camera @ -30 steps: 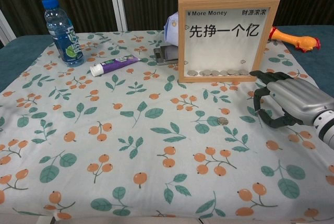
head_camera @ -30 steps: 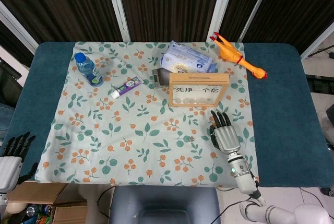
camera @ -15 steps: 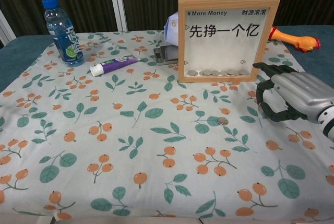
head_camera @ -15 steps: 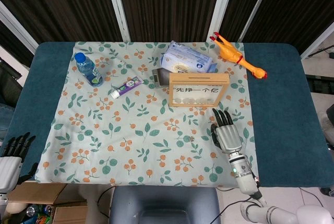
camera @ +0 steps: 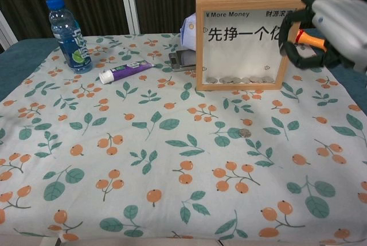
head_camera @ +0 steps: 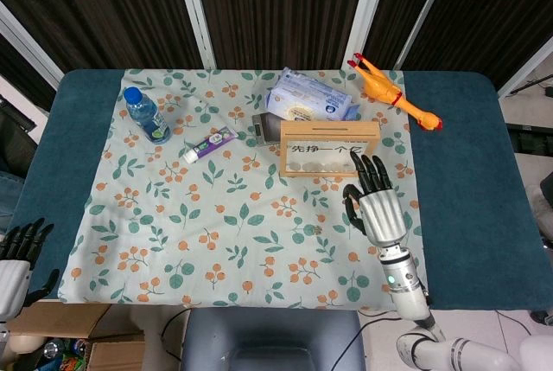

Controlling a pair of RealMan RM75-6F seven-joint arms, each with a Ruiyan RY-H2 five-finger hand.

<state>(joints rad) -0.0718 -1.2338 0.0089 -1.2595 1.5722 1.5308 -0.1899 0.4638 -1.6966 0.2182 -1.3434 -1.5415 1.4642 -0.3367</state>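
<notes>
The right hand [head_camera: 378, 210] is raised above the cloth [head_camera: 173, 215], palm down, with its thumb and index finger pinched together. In the head view the fingertips overlap the lower right corner of the frame [head_camera: 328, 148]; in the chest view the right hand [camera: 324, 22] appears in front of the frame's [camera: 246, 42] right edge, thumb curved below the fingers; contact with the frame cannot be confirmed. The frame stands upright, and a row of coins [camera: 239, 79] lies along its bottom, left of the fingers. A single coin [camera: 245, 133] lies flat on the cloth [camera: 114, 160], below and left of the fingers and apart from them. Beyond the fingertips and to the right lies the rubber chicken [head_camera: 393, 92] on the table [head_camera: 467, 172]; in the chest view the chicken [camera: 309, 39] shows partly between thumb and fingers. Beyond the frame, left of the fingers, are the tissue pack [head_camera: 309, 99] and a small grey device [head_camera: 264, 127]. Well to the left of the fingers lie the tube [head_camera: 210, 143] and the upright bottle [head_camera: 145, 114]. The left hand [head_camera: 15, 263] is beside the table's near left corner, off the cloth, fingers [head_camera: 22, 237] slightly apart and holding nothing; it does not appear in the chest view.
</notes>
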